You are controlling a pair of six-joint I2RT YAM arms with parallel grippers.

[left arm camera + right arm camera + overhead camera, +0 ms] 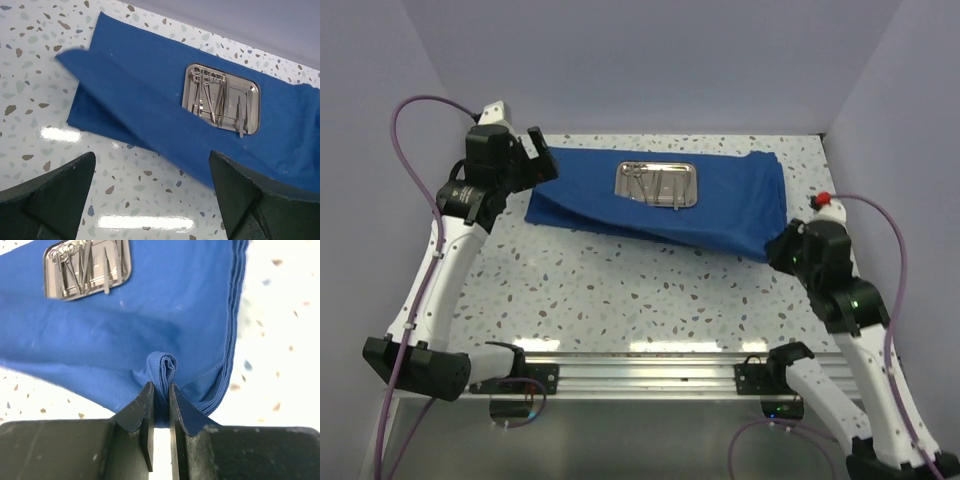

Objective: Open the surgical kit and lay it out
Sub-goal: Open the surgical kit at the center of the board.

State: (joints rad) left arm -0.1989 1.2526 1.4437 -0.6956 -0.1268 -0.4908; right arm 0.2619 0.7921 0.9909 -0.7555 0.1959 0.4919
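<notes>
The surgical kit's royal-blue cloth (pixel 720 205) lies partly unfolded at the back of the table, with one flap folded over along its front. On it sits a shiny steel tray (pixel 657 184) holding ring-handled scissors (pixel 202 92) and slim tweezers (pixel 241 117). My right gripper (pixel 782 245) is at the cloth's near right corner. In the right wrist view the right gripper (pixel 160 385) is shut on a bunched fold of the cloth (pixel 150 315), with the tray (pixel 87 267) beyond. My left gripper (pixel 535 155) hovers open by the cloth's left end; in its own view the left gripper (pixel 152 155) holds nothing above the cloth (pixel 150 85).
The speckled tabletop (pixel 620 290) is boxed in by pale walls at the back and both sides. A metal rail (pixel 650 360) with the arm bases runs along the near edge. Purple cables (pixel 415 190) loop beside each arm.
</notes>
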